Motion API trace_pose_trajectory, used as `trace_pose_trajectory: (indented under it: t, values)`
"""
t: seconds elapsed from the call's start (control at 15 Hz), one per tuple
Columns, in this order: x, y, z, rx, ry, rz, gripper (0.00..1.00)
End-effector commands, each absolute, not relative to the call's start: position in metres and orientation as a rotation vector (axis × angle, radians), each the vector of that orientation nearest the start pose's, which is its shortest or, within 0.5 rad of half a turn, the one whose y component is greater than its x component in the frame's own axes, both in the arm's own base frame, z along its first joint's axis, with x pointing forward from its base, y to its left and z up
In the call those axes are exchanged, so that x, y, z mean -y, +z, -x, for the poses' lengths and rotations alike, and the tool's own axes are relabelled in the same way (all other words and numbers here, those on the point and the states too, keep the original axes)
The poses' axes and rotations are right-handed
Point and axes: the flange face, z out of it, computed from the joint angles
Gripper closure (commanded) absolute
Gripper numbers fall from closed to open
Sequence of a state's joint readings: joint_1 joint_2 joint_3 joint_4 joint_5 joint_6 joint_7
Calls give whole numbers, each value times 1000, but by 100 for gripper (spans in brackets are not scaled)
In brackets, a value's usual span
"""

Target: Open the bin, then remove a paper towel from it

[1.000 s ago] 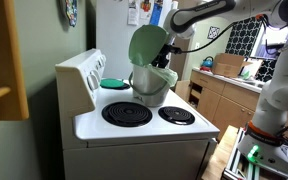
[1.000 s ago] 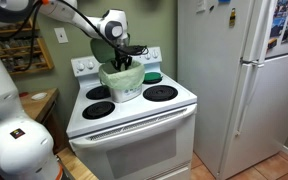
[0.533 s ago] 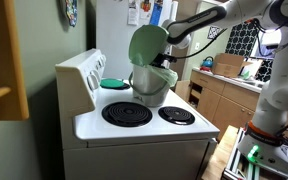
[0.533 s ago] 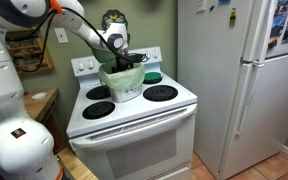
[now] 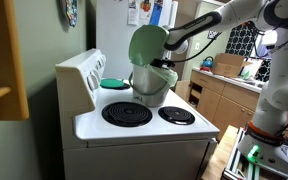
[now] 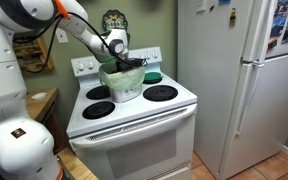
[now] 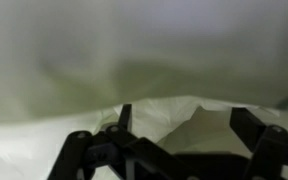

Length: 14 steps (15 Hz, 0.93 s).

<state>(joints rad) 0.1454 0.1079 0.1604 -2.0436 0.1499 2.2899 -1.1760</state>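
- The gripper (image 7: 181,118) has its jaws spread wide, and the wrist view shows nothing between them. In both exterior views it reaches into the bin's mouth (image 5: 164,62) (image 6: 130,62), its fingers below the rim.
- Below the jaws lies pale crumpled material (image 7: 154,120). Whether it is the paper towel or a liner cannot be told, so confirm that before closing.
- The bin (image 5: 149,85) (image 6: 121,84) stands on the far part of the stove (image 6: 134,110). Its lid (image 5: 146,45) is tipped up, so the opening looks done and the step in hand is reaching for the towel.
- Go on straight down the middle of the bin, keep the jaws wide until they straddle a raised fold, then pinch only that fold.
- Keep the wrist off the upright lid, since a nudge could drop it shut on the arm.
- Lift slowly. The light bin may ride up or slide toward the teal disc (image 6: 152,76) on its right.
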Motion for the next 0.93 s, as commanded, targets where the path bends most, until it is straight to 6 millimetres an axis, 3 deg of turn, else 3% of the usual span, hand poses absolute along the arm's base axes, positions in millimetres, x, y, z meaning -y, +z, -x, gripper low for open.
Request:
trace_pose_trajectory:
  t: [0.0, 0.27, 0.47, 0.6, 0.67, 0.73, 0.87]
  values:
    - [-175, 394, -555, 1986, -219, 2369, 5]
    - [-174, 389, -556, 2006, -185, 2381, 10]
    - [-174, 388, -556, 2014, -172, 2385, 1]
    - [-174, 388, -556, 2012, -168, 2388, 0]
    - [-173, 388, -556, 2008, -167, 2387, 25]
    - [-173, 388, -556, 2011, -165, 2384, 25]
    - [-173, 391, -557, 2004, -170, 2392, 40]
